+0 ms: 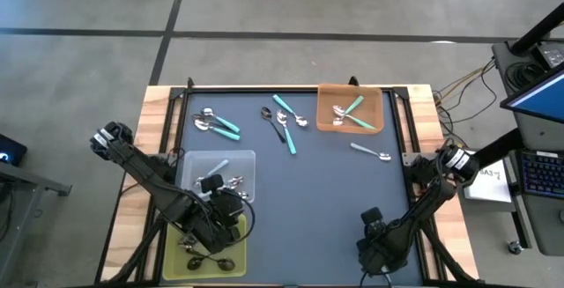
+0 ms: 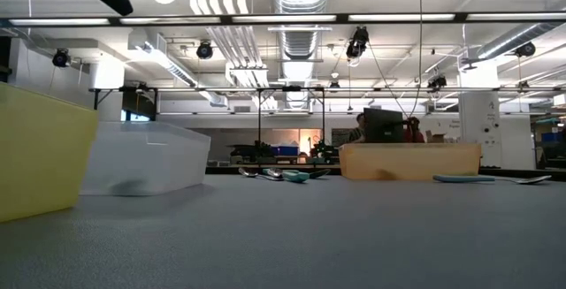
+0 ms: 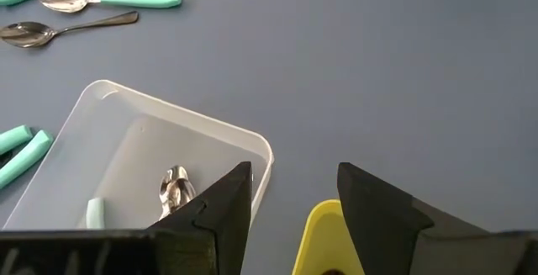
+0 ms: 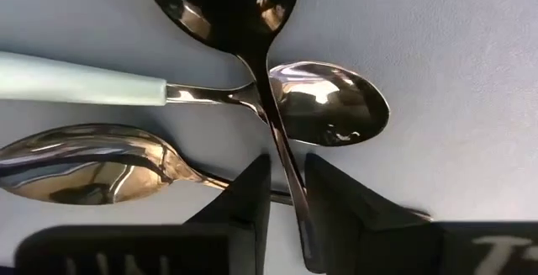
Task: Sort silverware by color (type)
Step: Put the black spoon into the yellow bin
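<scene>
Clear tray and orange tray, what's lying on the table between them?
In the high view, a loose cluster lies between the clear tray and the orange tray: teal-handled spoons and one dark spoon.

Orange tray (image 1: 374, 99) at one o'clock on the dark table (image 1: 326, 191); clear tray (image 1: 196, 165) at eight o'clock; yellow tray (image 1: 236, 257) at seven o'clock, touching it.

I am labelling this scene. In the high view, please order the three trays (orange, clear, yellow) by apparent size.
1. Clear tray and yellow tray: the left arm covers part of each, so I leave them unranked.
2. Orange tray: looks slightly smaller.
</scene>
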`<state>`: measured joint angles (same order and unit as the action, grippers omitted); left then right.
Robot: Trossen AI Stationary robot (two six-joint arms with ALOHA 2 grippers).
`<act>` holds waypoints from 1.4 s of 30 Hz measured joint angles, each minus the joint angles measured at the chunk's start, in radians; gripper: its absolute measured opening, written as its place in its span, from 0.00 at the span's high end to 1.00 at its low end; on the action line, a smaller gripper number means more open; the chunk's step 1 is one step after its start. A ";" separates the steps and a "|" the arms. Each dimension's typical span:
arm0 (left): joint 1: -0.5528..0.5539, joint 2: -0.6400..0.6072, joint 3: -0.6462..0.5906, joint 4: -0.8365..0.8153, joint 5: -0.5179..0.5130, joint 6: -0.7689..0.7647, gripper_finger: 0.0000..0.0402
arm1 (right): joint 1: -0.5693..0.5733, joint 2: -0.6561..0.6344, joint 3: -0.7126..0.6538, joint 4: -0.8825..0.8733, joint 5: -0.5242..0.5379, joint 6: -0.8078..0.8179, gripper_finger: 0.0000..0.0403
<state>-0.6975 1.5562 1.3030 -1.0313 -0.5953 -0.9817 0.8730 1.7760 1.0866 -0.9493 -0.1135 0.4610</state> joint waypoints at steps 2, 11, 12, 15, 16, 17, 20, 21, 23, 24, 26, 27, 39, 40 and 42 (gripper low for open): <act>0.000 0.000 0.000 0.000 0.000 0.000 0.60 | 0.000 0.001 0.002 0.002 -0.001 0.000 0.88; 0.000 0.000 -0.001 0.000 0.000 0.000 0.60 | 0.000 -0.038 -0.001 0.005 -0.016 0.001 0.97; 0.000 0.000 -0.001 0.000 0.000 0.000 0.60 | 0.000 -0.052 -0.002 0.006 -0.010 0.002 0.97; 0.000 0.000 -0.001 0.000 0.000 0.000 0.60 | -0.003 -0.119 -0.002 0.000 0.001 0.002 0.97; 0.000 0.000 -0.001 0.000 0.000 0.000 0.60 | -0.003 -0.148 -0.002 -0.003 0.002 0.003 0.97; 0.000 0.000 -0.001 0.000 0.000 0.000 0.60 | -0.006 -0.176 -0.002 -0.002 0.001 0.003 0.97; 0.000 0.000 -0.001 0.002 -0.003 0.000 0.60 | -0.022 -0.255 -0.001 0.006 0.053 0.026 0.98; -0.001 0.000 -0.002 0.005 -0.017 0.000 0.60 | -0.031 -0.279 -0.001 0.009 0.114 0.052 0.98; 0.000 0.000 -0.004 0.025 -0.063 -0.007 0.60 | -0.054 -0.325 -0.001 0.029 0.247 0.102 0.98; 0.000 0.000 -0.005 0.037 -0.097 -0.009 0.60 | -0.067 -0.340 -0.001 0.043 0.321 0.126 0.98; 0.003 0.000 -0.010 0.062 -0.170 -0.022 0.60 | -0.099 -0.368 -0.001 0.086 0.453 0.156 0.98; 0.005 0.000 -0.011 0.068 -0.207 -0.031 0.60 | -0.117 -0.380 -0.001 0.122 0.515 0.165 0.98; 0.103 0.000 -0.016 0.192 -0.339 -0.026 0.60 | -0.360 -0.345 -0.001 0.819 0.798 -0.268 0.98; 0.116 0.000 -0.017 0.225 -0.316 0.007 0.60 | -0.382 -0.331 -0.001 0.880 0.798 -0.286 0.98; 0.135 0.000 -0.017 0.326 -0.268 0.102 0.60 | -0.426 -0.306 -0.001 0.999 0.798 -0.319 0.98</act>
<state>-0.5630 1.5562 1.2865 -0.7048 -0.8638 -0.8799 0.4470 1.4703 1.0855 0.0494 0.6843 0.1422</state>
